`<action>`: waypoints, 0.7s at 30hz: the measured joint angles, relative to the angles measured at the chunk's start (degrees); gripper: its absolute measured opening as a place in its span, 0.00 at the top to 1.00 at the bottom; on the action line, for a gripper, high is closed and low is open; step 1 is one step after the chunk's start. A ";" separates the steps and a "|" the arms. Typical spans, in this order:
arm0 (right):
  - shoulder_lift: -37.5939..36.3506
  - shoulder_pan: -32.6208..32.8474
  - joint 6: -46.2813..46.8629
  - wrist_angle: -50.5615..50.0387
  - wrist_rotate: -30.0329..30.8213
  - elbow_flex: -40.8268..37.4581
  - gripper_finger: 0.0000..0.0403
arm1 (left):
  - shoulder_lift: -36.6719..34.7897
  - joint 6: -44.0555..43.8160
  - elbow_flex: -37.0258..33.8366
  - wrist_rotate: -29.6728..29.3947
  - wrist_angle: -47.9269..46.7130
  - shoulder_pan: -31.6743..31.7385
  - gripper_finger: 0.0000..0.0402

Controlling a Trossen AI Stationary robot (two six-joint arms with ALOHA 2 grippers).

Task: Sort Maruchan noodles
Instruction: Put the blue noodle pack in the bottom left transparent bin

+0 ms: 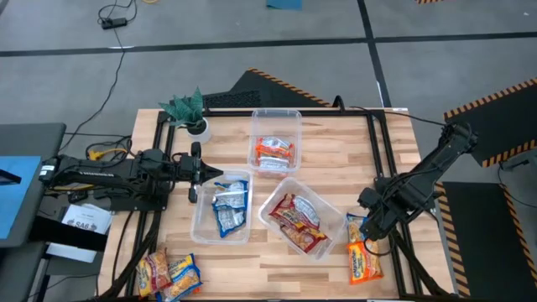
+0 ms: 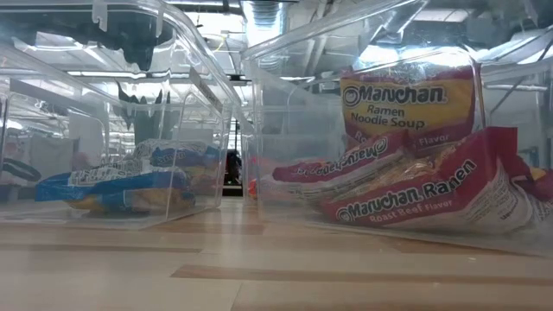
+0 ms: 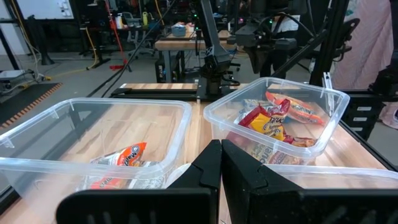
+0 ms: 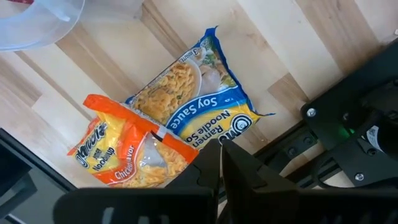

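Three clear bins stand on the wooden table. The far bin point(image 1: 254, 117) holds orange packets point(image 1: 274, 153). The left bin point(image 1: 197, 228) holds blue-white packets point(image 1: 228, 205). The right bin point(image 1: 334, 239) holds red packets point(image 1: 298, 222). Loose packets lie flat at the near right: a blue-white one point(image 4: 193, 93) and an orange one point(image 4: 124, 155). A red-yellow packet and a blue-yellow one lie at the near left corner. My left gripper point(image 1: 197, 172) point(image 3: 221, 168) is shut, over the left bin's left rim. My right gripper point(image 1: 373, 226) point(image 4: 222, 158) is shut, above the two loose packets.
A small green potted plant point(image 1: 189, 109) stands at the far left corner. A black frame edges the table point(image 1: 394, 151). In the low view the blue-packet bin point(image 2: 130, 181) and the red-packet bin point(image 2: 406, 173) fill the picture. Bare wood lies between the bins and the near edge.
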 joint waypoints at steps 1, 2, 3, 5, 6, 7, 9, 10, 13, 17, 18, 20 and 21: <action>0.00 0.00 -0.01 0.00 0.00 0.00 0.90 | 0.00 0.00 0.00 0.00 0.00 0.00 1.00; 0.00 0.00 0.00 0.00 0.00 0.00 0.90 | 0.00 0.00 0.00 0.00 0.01 0.01 1.00; 0.00 0.00 0.08 -0.02 0.03 0.00 0.90 | 0.00 0.00 0.00 0.00 0.02 0.00 1.00; 0.02 0.00 1.11 0.03 1.00 -0.07 0.90 | 0.00 0.00 0.00 0.00 0.01 0.01 1.00; 0.00 0.00 2.18 0.17 1.62 -0.40 0.89 | 0.00 0.02 0.00 0.00 0.00 0.00 1.00; 0.00 0.00 3.26 0.11 1.71 -0.94 0.88 | 0.00 0.02 0.00 0.00 0.00 0.00 1.00; 0.00 0.00 4.83 0.11 1.37 -2.44 0.86 | 0.00 0.02 0.00 0.00 0.00 0.01 1.00; 0.00 0.07 5.51 0.31 1.21 -3.42 0.84 | 0.00 0.02 0.00 0.00 0.00 0.02 1.00; -0.01 0.75 6.99 3.19 1.10 -7.10 0.76 | 0.00 -0.20 0.00 0.00 0.00 0.02 1.00; 0.00 0.85 6.94 12.42 0.85 -11.85 0.62 | 0.00 -0.15 0.00 0.01 -0.02 0.02 1.00; -0.04 0.85 6.48 14.80 1.00 -12.90 0.58 | 0.00 -0.15 0.00 0.02 -0.03 0.02 1.00; 0.00 0.85 5.52 17.13 1.18 -14.69 0.50 | 0.00 -0.15 0.00 0.00 -0.13 0.02 1.00; 0.00 0.85 5.10 17.26 1.18 -15.36 0.47 | 0.00 -0.15 0.00 0.02 -0.13 0.02 1.00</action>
